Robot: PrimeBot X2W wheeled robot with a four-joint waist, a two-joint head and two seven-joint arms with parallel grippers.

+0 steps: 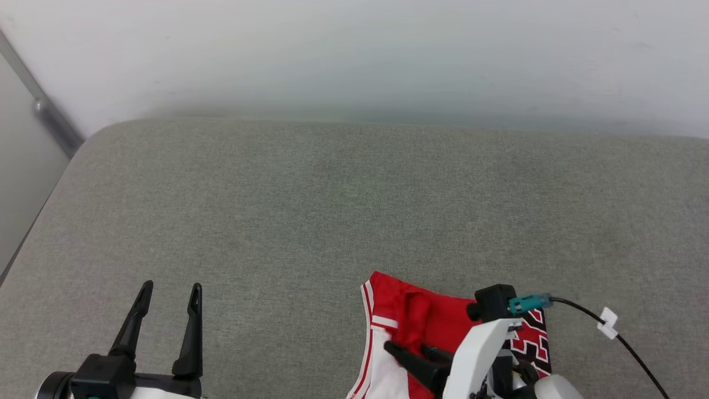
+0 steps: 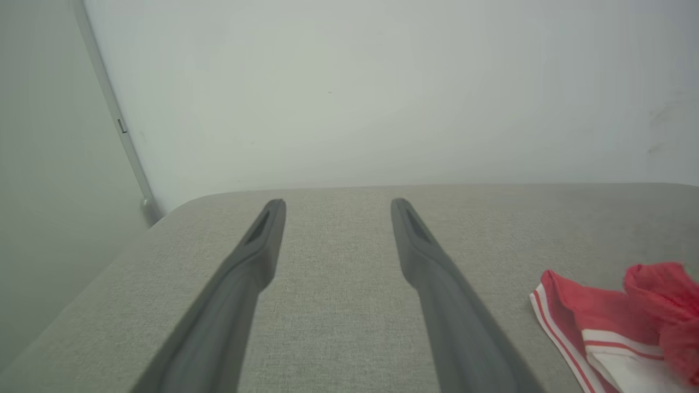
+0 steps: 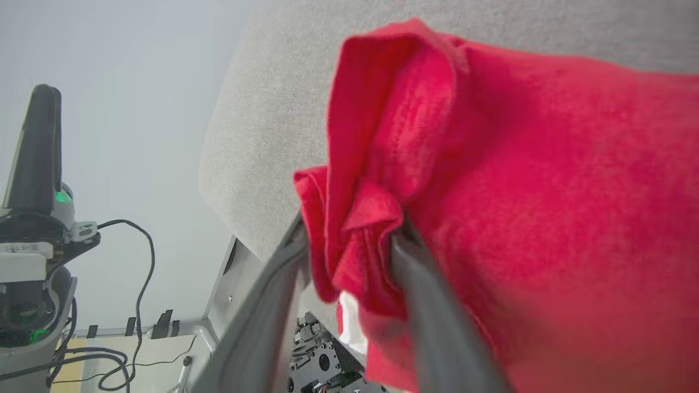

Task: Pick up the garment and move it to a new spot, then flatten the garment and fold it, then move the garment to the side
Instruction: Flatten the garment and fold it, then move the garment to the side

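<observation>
The garment (image 1: 432, 321), bright red with a white striped sleeve and black white-outlined numbers, lies bunched at the near edge of the grey padded surface (image 1: 332, 210). My right gripper (image 1: 406, 348) reaches over it from the right with its fingers pointing left. In the right wrist view the fingers of the right gripper (image 3: 349, 232) stand apart, with a raised fold of the red garment (image 3: 546, 191) between them. My left gripper (image 1: 171, 288) hovers open and empty at the lower left, well away from the cloth. The left wrist view has the left gripper (image 2: 337, 204) wide open, the garment (image 2: 590, 311) at its right.
A pale wall runs behind the surface, with a grey rail (image 1: 50, 116) at the far left. The black cable (image 1: 626, 341) of my right wrist trails to the right. Past the surface's edge, my left arm (image 3: 33, 218) and floor cables (image 3: 109, 360) come into sight.
</observation>
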